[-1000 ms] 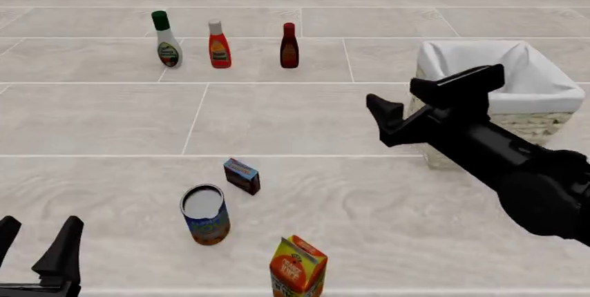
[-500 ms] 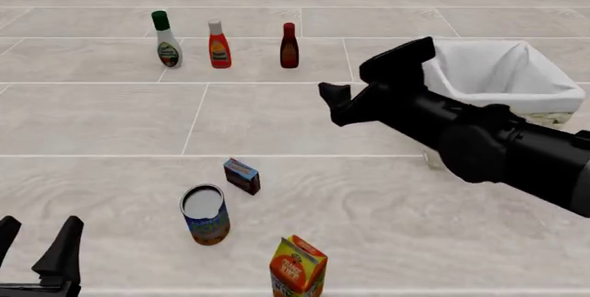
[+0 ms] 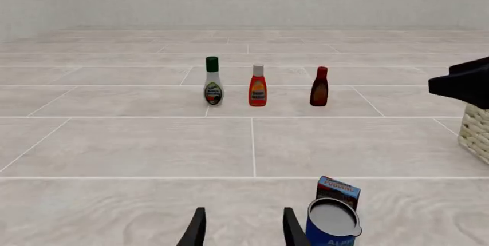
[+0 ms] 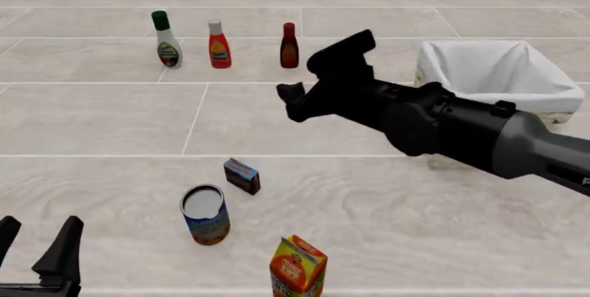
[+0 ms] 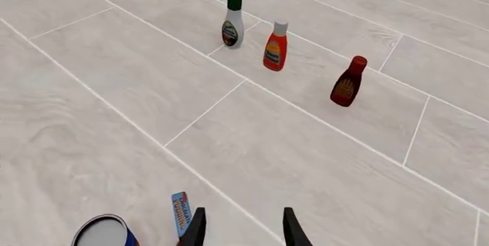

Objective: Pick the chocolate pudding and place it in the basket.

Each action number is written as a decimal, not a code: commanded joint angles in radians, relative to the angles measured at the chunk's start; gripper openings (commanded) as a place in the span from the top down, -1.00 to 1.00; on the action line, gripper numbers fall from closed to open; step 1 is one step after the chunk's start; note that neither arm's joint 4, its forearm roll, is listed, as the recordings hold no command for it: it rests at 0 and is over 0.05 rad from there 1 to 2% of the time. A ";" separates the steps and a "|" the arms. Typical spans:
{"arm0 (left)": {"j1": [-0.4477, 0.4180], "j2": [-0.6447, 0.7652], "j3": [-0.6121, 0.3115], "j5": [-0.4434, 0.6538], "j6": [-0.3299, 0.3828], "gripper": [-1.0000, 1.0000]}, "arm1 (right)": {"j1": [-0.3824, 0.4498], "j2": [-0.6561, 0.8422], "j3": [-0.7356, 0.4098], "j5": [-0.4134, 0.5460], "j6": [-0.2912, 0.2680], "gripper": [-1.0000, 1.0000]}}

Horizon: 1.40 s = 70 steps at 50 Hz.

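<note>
Your right gripper hangs above the middle of the pale wood-grain tiled table, its two dark fingers spread apart and holding nothing. The matte black arm behind it stretches back toward the right edge, crossing in front of the basket — a square woven wicker basket with a loose white cloth lining, set near the right edge.

The chocolate pudding is a small dark-brown box with a blue and orange-red top; it stands on the table toward the near edge, left of centre, well apart from your right gripper. Just beside it, nearer you, is a round blue-labelled can with a flat grey lid, and an orange juice carton stands at the near edge.

Three slim plastic bottles line up toward the far edge — bare tile lies between them and the pudding.

Your left gripper sits at the near-left corner, fingers apart, empty.
</note>
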 commanded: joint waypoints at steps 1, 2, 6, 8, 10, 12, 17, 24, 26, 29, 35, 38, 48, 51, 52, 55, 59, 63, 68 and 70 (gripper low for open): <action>0.000 0.000 0.000 0.000 0.000 -1.00 | 0.023 0.075 -0.076 0.030 -0.007 -1.00; 0.000 0.000 0.000 0.000 0.000 -1.00 | 0.025 0.081 -0.082 0.034 -0.006 -1.00; 0.000 0.000 0.000 0.000 0.000 -1.00 | 0.038 0.102 -0.108 0.050 0.006 -1.00; 0.000 0.000 0.000 0.000 0.000 -1.00 | 0.044 0.116 -0.122 0.058 0.012 -1.00; 0.000 0.000 0.000 0.000 0.000 -1.00 | 0.050 0.125 -0.134 0.067 0.024 -1.00; 0.000 0.000 0.000 0.000 0.000 -1.00 | 0.054 0.141 -0.150 0.076 0.027 -1.00; 0.000 0.000 0.000 0.000 0.000 -1.00 | 0.067 0.165 -0.179 0.096 0.030 -1.00; 0.000 0.000 0.000 0.000 0.000 -1.00 | 0.078 0.189 -0.212 0.115 0.037 -1.00; 0.000 0.000 0.000 0.000 0.000 -1.00 | 0.081 0.196 -0.220 0.119 0.036 -1.00; 0.000 0.000 0.000 0.000 0.000 -1.00 | 0.083 0.209 -0.237 0.128 0.044 -1.00; 0.000 0.000 0.000 0.000 0.000 -1.00 | 0.089 0.232 -0.251 0.131 0.057 -1.00; 0.000 0.000 0.000 0.000 0.000 -1.00 | 0.085 0.254 -0.268 0.138 0.059 -1.00; 0.000 0.000 0.000 0.000 0.000 -1.00 | 0.090 0.299 -0.302 0.158 0.071 -1.00; 0.000 0.000 0.000 0.000 0.000 -1.00 | 0.091 0.311 -0.313 0.164 0.071 -1.00; 0.000 0.000 0.000 0.000 0.000 -1.00 | 0.091 0.318 -0.319 0.167 0.073 -1.00; 0.000 0.000 0.000 0.000 0.000 -1.00 | 0.094 0.328 -0.329 0.172 0.076 -1.00; 0.000 0.000 0.000 0.000 0.000 -1.00 | 0.097 0.343 -0.334 0.172 0.081 -1.00; 0.000 0.000 0.000 0.000 0.000 -1.00 | 0.099 0.353 -0.333 0.169 0.086 -1.00; 0.000 0.000 0.000 0.000 0.000 -1.00 | 0.103 0.368 -0.334 0.169 0.093 -1.00; 0.000 0.000 0.000 0.000 0.000 -1.00 | 0.104 0.374 -0.336 0.170 0.097 -1.00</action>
